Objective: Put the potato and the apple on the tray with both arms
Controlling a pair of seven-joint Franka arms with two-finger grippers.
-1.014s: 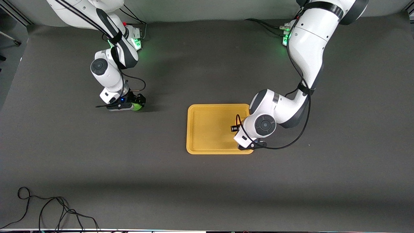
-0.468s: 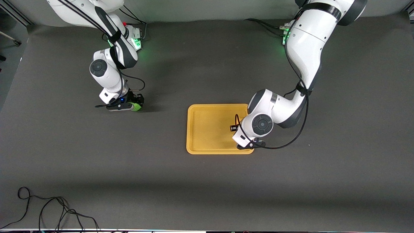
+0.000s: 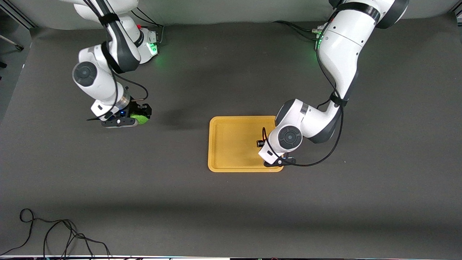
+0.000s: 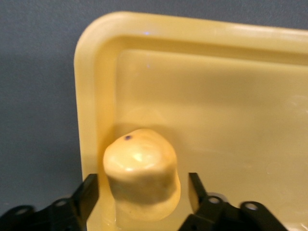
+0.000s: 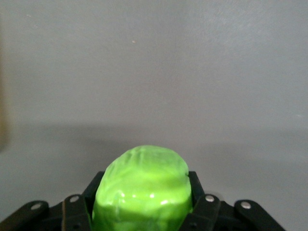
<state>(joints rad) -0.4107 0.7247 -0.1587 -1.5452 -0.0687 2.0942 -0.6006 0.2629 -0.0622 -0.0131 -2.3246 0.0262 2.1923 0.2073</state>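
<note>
The yellow-orange tray (image 3: 231, 144) lies on the dark table mat. My left gripper (image 3: 268, 145) hangs low over the tray's end nearest the left arm. In the left wrist view, the left gripper (image 4: 143, 188) is open, and the yellow-tan potato (image 4: 142, 171) sits on the tray (image 4: 231, 96) near a corner, with a gap to each finger. The potato is hidden under the wrist in the front view. My right gripper (image 3: 141, 115) is shut on the green apple (image 3: 139, 118) and holds it above the mat toward the right arm's end. The right wrist view shows the apple (image 5: 143, 185) held in the right gripper (image 5: 143, 192).
A loose black cable (image 3: 54, 234) lies at the table's near edge toward the right arm's end. Bare dark mat (image 3: 180, 119) separates the apple from the tray.
My right arm has risen with the apple and swung a little toward its own end of the table. The left arm has shifted only slightly over the tray.
</note>
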